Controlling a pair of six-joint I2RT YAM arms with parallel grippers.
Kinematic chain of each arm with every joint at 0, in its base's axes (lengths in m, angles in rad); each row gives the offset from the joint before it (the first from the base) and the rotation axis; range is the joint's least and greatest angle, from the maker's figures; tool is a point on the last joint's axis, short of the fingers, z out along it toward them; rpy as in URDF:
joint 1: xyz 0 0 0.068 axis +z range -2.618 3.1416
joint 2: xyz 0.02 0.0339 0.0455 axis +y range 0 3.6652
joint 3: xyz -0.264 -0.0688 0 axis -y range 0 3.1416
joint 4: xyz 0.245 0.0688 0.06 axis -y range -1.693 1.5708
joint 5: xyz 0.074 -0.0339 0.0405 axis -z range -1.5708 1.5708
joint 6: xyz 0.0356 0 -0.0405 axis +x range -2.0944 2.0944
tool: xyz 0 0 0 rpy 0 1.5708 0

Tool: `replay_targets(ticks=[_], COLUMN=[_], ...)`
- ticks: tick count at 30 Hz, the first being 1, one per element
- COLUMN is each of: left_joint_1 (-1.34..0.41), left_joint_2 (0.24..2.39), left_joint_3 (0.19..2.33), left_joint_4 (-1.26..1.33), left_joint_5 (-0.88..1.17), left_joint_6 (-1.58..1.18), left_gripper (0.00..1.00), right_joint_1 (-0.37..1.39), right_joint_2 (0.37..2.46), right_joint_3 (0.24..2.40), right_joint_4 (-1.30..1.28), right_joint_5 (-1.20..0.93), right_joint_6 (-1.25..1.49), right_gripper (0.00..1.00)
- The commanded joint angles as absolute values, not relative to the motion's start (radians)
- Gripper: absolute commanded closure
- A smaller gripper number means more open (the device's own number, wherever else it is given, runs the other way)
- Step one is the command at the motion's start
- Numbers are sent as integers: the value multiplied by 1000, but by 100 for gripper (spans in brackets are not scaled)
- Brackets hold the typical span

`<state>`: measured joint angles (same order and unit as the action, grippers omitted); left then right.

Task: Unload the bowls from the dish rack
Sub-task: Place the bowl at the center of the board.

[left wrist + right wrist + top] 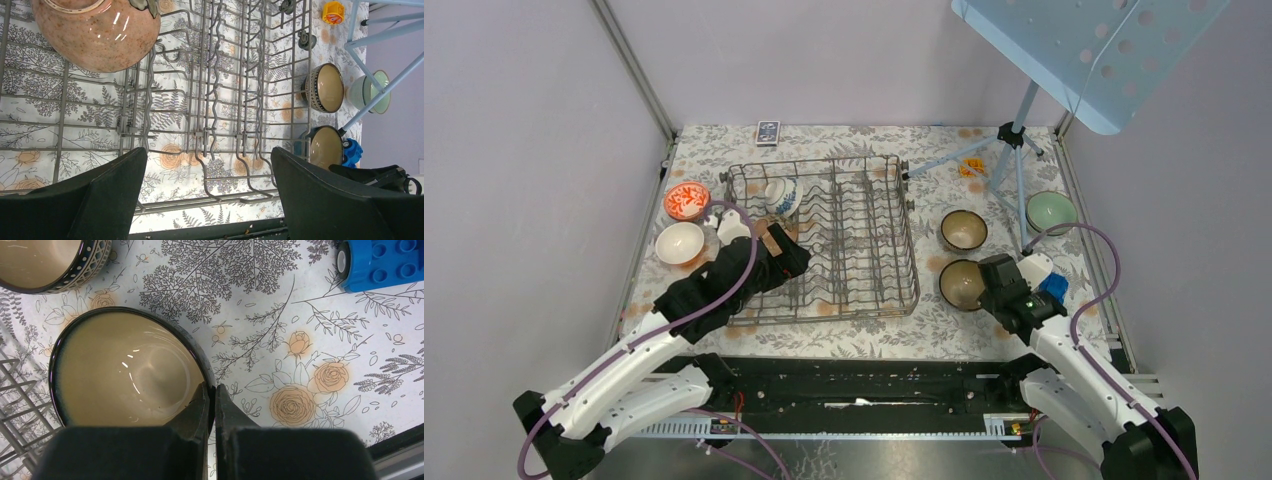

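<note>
Dish rack (864, 250) sits mid-counter (874, 335), long side running front to back, slightly skewed. Two bowls in it: a white-and-blue one, on edge among the tines at rear-left corner, and another in front of it. Left wrist cam shows that one's outer wall pinkish, speckled, glossy. Rest of the rack's tine rows hold nothing I can see.

L arm reaches over the rack's front-left part. Left hand (208, 155) has jaws spread wide, nothing between the fingers, only rack wires and floral cloth below. Apart from the racked bowls, which lie ahead of it.

R of rack, on the counter: far dark bowl (963, 230) and near dark bowl (964, 283), both cream inside, close together, upright. Right hand (211, 387) is clamped tight on the near dark bowl's rim, one finger inside, one outside. Bowl's base appears to be on the cloth; can't tell for certain.

Blue block (1054, 288) just beside R wrist. Green bowl (1051, 211) further back-right, near a tripod (1014, 150) leg.

L of rack: red bowl (687, 200) and white bowl (680, 243), side by side, upright.
</note>
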<state>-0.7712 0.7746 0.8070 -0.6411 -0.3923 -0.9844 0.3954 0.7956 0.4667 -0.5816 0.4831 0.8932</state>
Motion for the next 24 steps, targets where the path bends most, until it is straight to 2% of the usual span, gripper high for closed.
replay_targets(ticks=[1, 3, 13, 17, 19, 24], left_joint_1=[-769, -768, -768, -769, -768, -768], left_joint_2=[778, 778, 785, 783, 780, 785], left_joint_3=[807, 807, 807, 813, 821, 857], left_joint_4=[-604, -604, -604, -611, -621, -646], left_joint_5=[-395, -395, -396, -405, -418, -475], left_joint_6=[-992, -992, -988, -980, -972, -931], left_gripper=[1, 1, 1, 1, 1, 1], right_joint_1=[385, 385, 385, 385, 384, 385], right_joint_2=[796, 788, 743, 729, 714, 660], right_joint_3=[474, 469, 486, 540, 582, 733], right_joint_4=[-502, -502, -535, -586, -628, -708], right_joint_5=[499, 494, 469, 439, 421, 292], right_joint_6=[929, 927, 899, 869, 845, 728], right_gripper=[99, 95, 57, 34, 27, 21])
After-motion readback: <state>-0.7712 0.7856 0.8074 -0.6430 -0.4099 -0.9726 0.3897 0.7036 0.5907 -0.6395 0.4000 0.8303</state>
